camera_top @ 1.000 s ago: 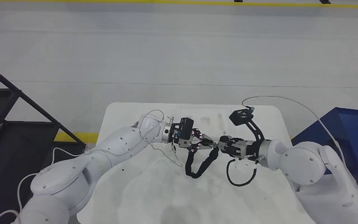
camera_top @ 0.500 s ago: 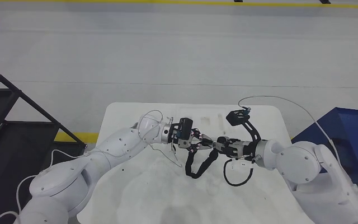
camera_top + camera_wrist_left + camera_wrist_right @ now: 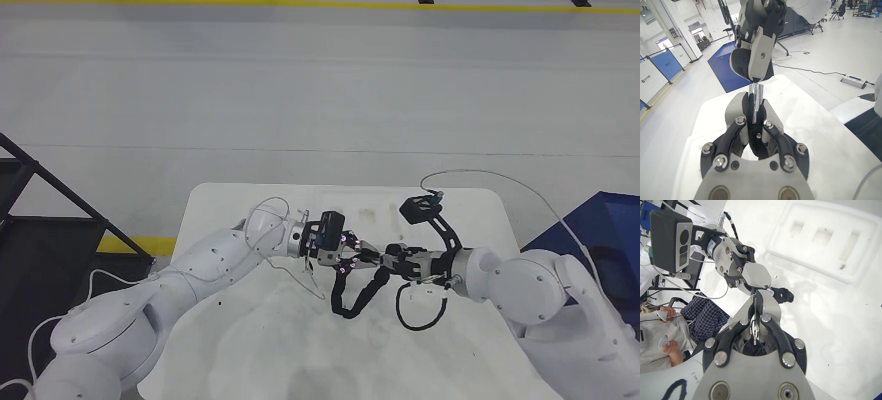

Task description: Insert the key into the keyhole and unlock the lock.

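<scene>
1. Right gripper (image 3: 755, 297): fingers are clamped flat on the key (image 3: 754, 329). The blade runs between the pads and the round metal end shows behind them. In the top view this gripper (image 3: 393, 258) sits just right of frame centre, with its arm entering from the lower right.
2. Left gripper (image 3: 755, 101): pinched tight on the lock (image 3: 756, 93), a chrome cylinder on a black body. The cylinder's end sticks out past the fingertips. In the top view this gripper (image 3: 352, 256) sits close to frame centre, with its arm entering from the lower left.
3. Key vs lock: the two grippers face each other tip to tip, in one line. In the left wrist view the right gripper (image 3: 755, 80) has its tip right against the cylinder's end face, and a sliver of bright metal bridges the two. Depth of key in keyhole: cannot tell.
4. The lock is held by the left gripper. Its black cable (image 3: 352, 292) hangs in a loop below the left gripper in the top view, toward lower centre. Whether the loop touches the table: cannot tell.
5. Right wrist view: the left gripper (image 3: 759, 283) is close ahead, and a black end piece (image 3: 784, 295) of the lock juts out beside it.
6. Table (image 3: 225, 205): white, beneath both arms. A white foam tray (image 3: 810, 262) with shallow rectangular pockets lies on it. In the top view it is just above the grippers, apart from them.
</scene>
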Controlling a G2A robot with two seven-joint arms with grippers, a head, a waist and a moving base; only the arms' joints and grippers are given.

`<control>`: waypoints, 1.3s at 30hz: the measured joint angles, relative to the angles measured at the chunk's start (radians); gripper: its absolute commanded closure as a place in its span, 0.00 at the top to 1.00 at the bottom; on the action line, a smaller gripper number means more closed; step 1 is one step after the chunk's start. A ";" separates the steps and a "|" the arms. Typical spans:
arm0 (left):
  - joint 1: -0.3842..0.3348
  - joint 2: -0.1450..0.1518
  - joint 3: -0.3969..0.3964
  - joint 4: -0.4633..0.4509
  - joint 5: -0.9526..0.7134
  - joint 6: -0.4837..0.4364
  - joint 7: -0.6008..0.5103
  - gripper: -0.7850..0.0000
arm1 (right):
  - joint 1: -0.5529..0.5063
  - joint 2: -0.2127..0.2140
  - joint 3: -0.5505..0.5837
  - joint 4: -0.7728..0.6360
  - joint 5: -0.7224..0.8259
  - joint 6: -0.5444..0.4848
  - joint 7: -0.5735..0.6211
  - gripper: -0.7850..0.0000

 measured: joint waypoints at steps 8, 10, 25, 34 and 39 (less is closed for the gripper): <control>0.009 0.002 -0.014 -0.006 0.005 -0.004 -0.004 0.00 | 0.022 -0.003 -0.023 0.015 -0.001 0.013 0.009 0.00; 0.013 0.003 -0.017 -0.008 0.000 -0.004 -0.004 0.00 | 0.026 -0.004 -0.025 0.018 0.001 0.015 0.007 0.00; 0.045 0.009 -0.031 0.011 -0.127 -0.054 -0.054 0.00 | 0.058 -0.009 -0.036 0.068 0.034 -0.018 -0.018 0.22; 0.050 0.015 -0.058 0.082 -0.169 -0.089 -0.089 0.00 | 0.086 -0.017 -0.045 0.173 0.077 -0.091 -0.068 0.00; 0.051 0.034 -0.090 0.099 -0.164 -0.093 -0.093 0.00 | 0.066 -0.009 -0.026 0.196 0.025 -0.153 -0.089 0.00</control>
